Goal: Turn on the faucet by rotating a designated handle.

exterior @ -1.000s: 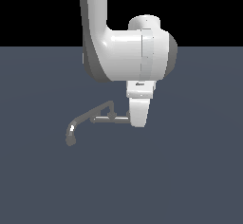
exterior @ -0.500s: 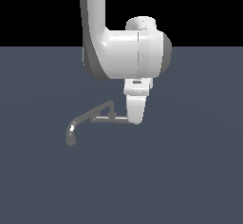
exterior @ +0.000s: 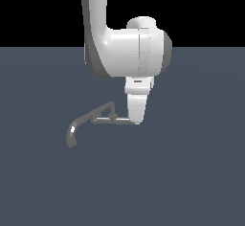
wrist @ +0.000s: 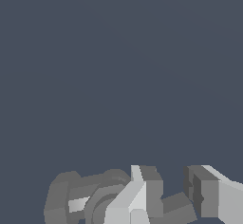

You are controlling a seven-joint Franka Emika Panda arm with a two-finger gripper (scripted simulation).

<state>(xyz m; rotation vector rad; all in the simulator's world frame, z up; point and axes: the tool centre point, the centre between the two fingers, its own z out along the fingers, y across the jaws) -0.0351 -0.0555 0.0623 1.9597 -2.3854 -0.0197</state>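
The dark grey faucet (exterior: 103, 112) stands on the floor, and its long curved spout (exterior: 76, 127) bends down toward the exterior view's left. A straight crossbar (exterior: 112, 120) runs from the faucet body to my white gripper (exterior: 136, 119), which covers the bar's right end. In the wrist view my gripper (wrist: 173, 197) has its two fingers (wrist: 142, 192) apart, and a short grey stub (wrist: 176, 209) of the faucet lies in the gap. Beside the fingers sits the round knob of the handle (wrist: 102, 197). I cannot tell whether a finger touches the stub.
A flat dark blue-grey floor (exterior: 191, 172) surrounds the faucet. My white arm (exterior: 124, 52) comes down from above, at the faucet's right. Nothing else shows in either view.
My gripper and wrist have drifted slightly toward the exterior view's left, closer along the crossbar. The faucet's spout looks unchanged.
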